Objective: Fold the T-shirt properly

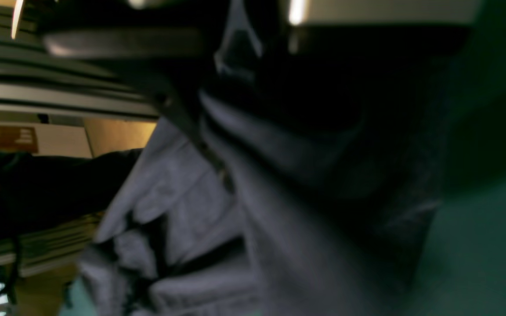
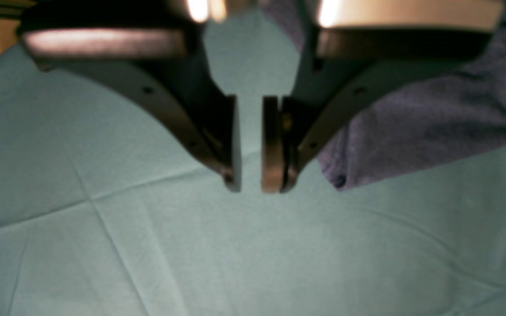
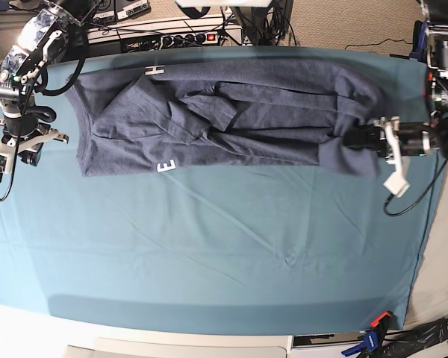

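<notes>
The blue-grey T-shirt point(image 3: 231, 119) lies crumpled lengthwise along the far side of the table, white letters showing on its left half. At the shirt's right end my left gripper point(image 3: 351, 139) is shut on a bunch of the fabric. In the left wrist view, folds of the T-shirt point(image 1: 191, 210) fill the middle of the frame and hide the fingertips. My right gripper point(image 2: 251, 186) hovers over bare cloth just off the shirt's left edge, open by a narrow gap with nothing in it. A corner of the T-shirt point(image 2: 411, 127) lies beside its right finger.
The teal table cloth point(image 3: 209, 253) covers the whole table. A power strip point(image 3: 172, 37) and cables run behind the back edge. A white camera mount with a cable point(image 3: 397, 184) is fixed to the left arm. Clamps point(image 3: 373, 337) sit at the front right corner.
</notes>
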Action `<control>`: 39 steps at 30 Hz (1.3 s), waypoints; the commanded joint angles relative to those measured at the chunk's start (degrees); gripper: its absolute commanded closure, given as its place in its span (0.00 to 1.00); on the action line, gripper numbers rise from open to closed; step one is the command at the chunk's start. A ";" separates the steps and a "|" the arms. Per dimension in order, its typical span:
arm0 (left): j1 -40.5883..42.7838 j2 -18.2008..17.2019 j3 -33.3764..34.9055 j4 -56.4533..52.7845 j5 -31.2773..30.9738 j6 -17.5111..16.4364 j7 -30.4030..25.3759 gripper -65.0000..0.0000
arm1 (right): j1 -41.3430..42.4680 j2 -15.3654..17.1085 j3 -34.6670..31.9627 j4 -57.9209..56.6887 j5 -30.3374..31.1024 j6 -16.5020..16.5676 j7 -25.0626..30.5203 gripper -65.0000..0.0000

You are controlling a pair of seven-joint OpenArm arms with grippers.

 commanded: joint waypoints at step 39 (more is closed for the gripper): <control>0.48 18.82 10.01 9.77 9.01 -0.30 -6.05 1.00 | 0.31 0.94 0.37 1.05 0.35 -0.22 1.07 0.85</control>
